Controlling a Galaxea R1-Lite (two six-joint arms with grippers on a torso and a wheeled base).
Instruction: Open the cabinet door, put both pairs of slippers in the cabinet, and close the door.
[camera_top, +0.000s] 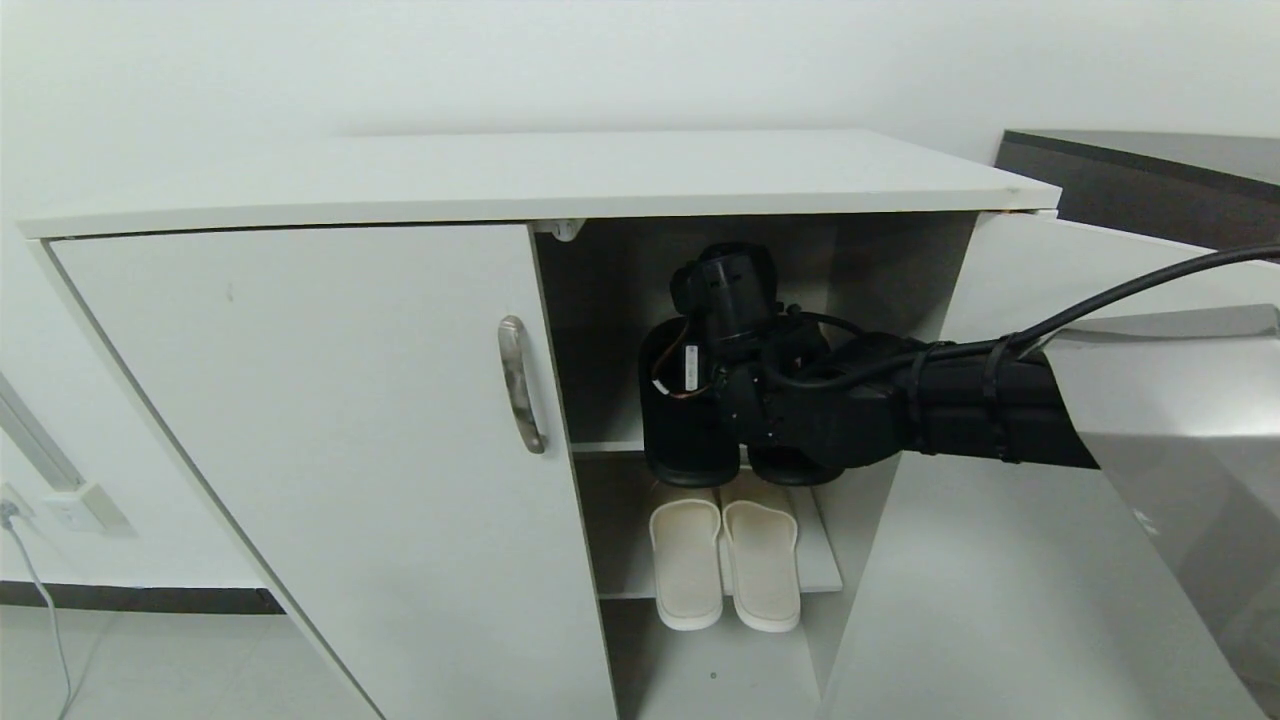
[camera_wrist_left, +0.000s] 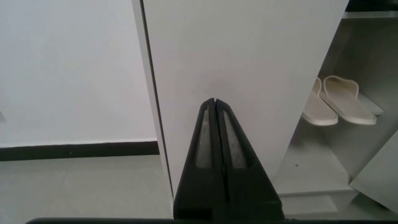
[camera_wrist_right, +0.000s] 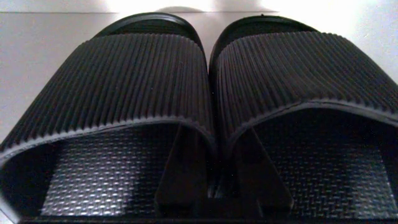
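Observation:
The white cabinet (camera_top: 540, 175) has its right door (camera_top: 1000, 560) swung open and its left door (camera_top: 330, 450) closed. A pair of white slippers (camera_top: 725, 560) (camera_wrist_left: 339, 102) lies side by side on the lower shelf. The black slippers (camera_top: 680, 440) (camera_wrist_right: 143, 81) are at the upper shelf, heels over its front edge. My right gripper (camera_wrist_right: 214, 158) reaches into the cabinet, one finger under each strap, shut on the two inner walls of the black pair. My left gripper (camera_wrist_left: 214, 102) is shut and holds nothing, low in front of the closed left door.
A metal handle (camera_top: 520, 385) sits on the left door's inner edge. The open door stands along the right of my right arm. A wall socket with a cable (camera_top: 70, 510) is at the far left. A dark-topped surface (camera_top: 1150, 180) lies behind on the right.

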